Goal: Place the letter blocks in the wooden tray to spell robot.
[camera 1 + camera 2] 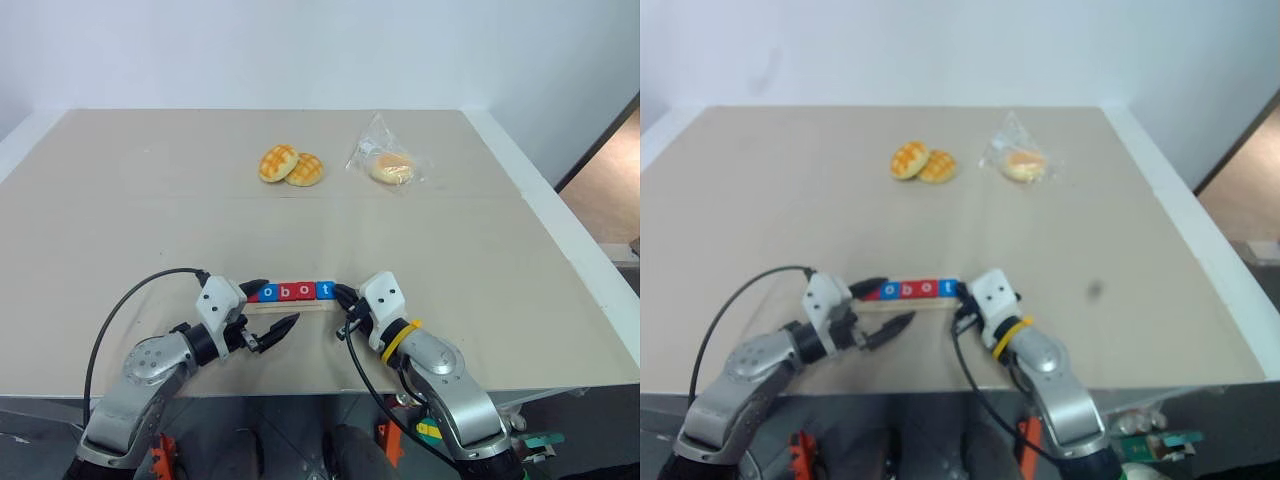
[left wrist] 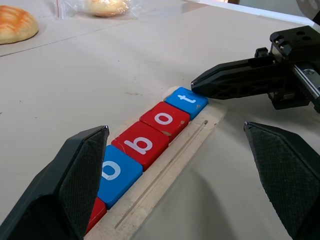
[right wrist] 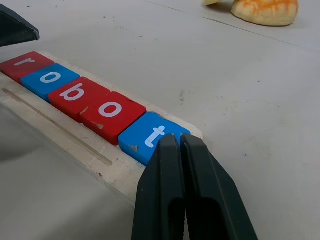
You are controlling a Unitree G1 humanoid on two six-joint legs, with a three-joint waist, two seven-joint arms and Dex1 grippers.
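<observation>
All five letter blocks [image 3: 95,102] lie side by side on the wooden tray [image 3: 65,145] near the front edge of the counter [image 1: 150,200], reading r, o, b, o, t, so the spelling looks done. The right pincer [image 3: 181,145], clenched and empty, touches the blue t block [image 3: 150,136]; perhaps only a final nudge remains. The left pincer [image 2: 185,185] is released around the tray's other end.
</observation>
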